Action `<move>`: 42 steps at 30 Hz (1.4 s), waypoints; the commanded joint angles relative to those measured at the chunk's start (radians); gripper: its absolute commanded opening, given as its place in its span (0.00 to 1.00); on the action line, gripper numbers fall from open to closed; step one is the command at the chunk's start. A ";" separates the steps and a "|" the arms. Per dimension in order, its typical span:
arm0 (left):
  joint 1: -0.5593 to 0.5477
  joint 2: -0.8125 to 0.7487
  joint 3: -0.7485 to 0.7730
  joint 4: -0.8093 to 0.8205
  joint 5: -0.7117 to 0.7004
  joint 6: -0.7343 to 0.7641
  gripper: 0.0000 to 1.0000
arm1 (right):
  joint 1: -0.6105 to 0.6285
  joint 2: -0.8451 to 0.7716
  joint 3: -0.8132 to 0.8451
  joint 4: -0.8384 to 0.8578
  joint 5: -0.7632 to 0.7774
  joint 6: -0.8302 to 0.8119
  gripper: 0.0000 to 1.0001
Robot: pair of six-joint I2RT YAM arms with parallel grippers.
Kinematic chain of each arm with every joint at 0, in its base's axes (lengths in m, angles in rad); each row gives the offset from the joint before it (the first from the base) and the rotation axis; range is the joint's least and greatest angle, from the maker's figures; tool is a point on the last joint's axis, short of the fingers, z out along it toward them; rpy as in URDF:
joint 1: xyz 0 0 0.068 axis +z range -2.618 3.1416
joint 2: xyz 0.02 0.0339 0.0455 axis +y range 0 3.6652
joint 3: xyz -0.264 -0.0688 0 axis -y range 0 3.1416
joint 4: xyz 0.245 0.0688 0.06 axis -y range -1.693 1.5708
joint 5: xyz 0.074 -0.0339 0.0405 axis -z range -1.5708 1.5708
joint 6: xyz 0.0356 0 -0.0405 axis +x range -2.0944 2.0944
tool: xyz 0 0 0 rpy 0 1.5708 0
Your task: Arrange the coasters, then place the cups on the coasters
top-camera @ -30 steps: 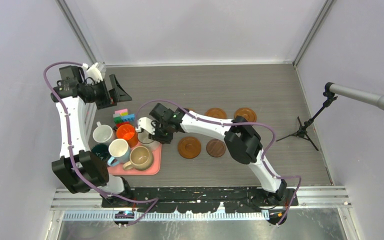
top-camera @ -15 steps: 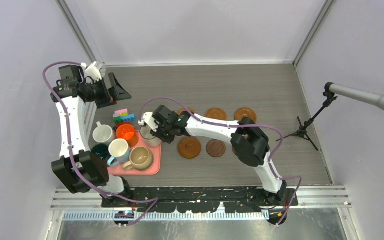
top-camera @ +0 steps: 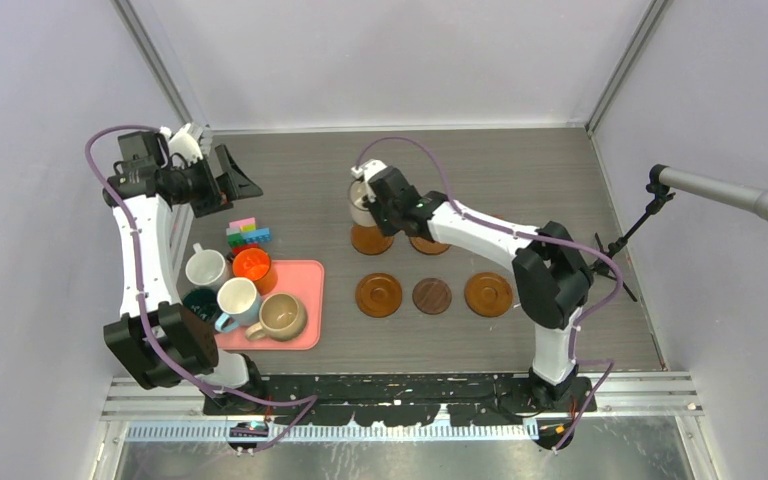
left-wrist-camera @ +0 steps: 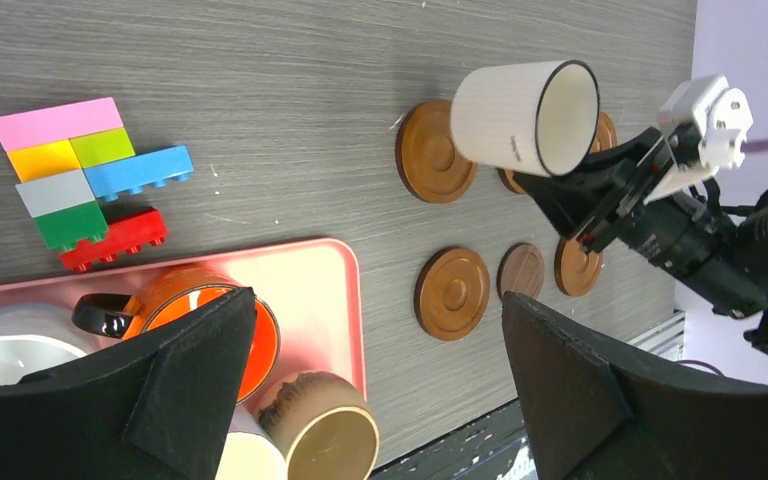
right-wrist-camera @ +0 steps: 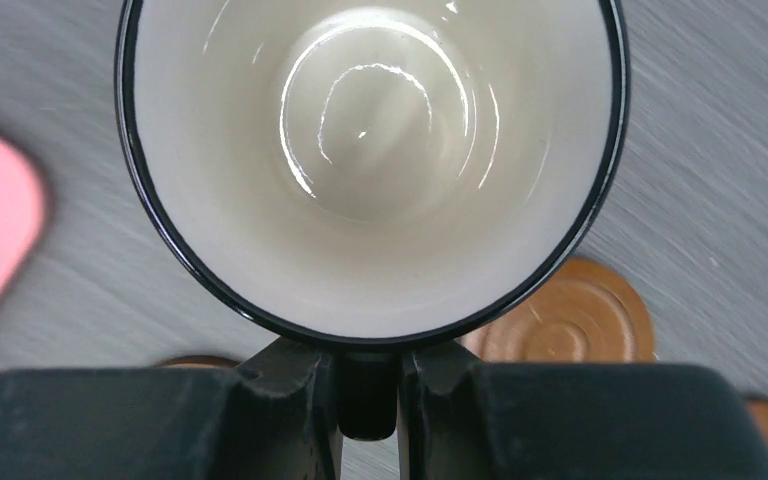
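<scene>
My right gripper [top-camera: 374, 201] is shut on the handle of a white cup [top-camera: 361, 209] with a black rim, held just above the back-left coaster [top-camera: 370, 241]. From the right wrist I look straight down into the cup [right-wrist-camera: 370, 150], with a coaster [right-wrist-camera: 572, 320] beside it. More coasters lie at the back [top-camera: 428, 244] and in a front row [top-camera: 379, 295], the dark one [top-camera: 432, 295] in its middle. On the pink tray [top-camera: 305, 275] stand a white cup [top-camera: 205, 268] and orange [top-camera: 254, 265], dark green [top-camera: 200, 300], light blue [top-camera: 238, 298] and tan [top-camera: 282, 315] ones. My left gripper [top-camera: 232, 180] hangs open at the back left.
Colourful toy blocks [top-camera: 247, 234] lie behind the tray. A microphone on a tripod stand [top-camera: 610, 255] occupies the right edge. In the left wrist view the black fingers [left-wrist-camera: 160, 390] frame the orange cup [left-wrist-camera: 210, 320] and tan cup [left-wrist-camera: 325, 430].
My right gripper has lifted the white cup off the tray and carried it right and back, over the back-left coaster. The left arm has barely moved.
</scene>
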 commanded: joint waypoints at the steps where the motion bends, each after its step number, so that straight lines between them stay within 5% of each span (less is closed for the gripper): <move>1: 0.009 -0.036 -0.016 0.051 0.007 -0.026 0.95 | -0.032 -0.116 -0.073 0.158 0.039 0.065 0.00; 42: 0.009 -0.035 -0.052 0.071 0.001 -0.039 1.00 | -0.017 -0.030 -0.217 0.343 -0.032 0.119 0.00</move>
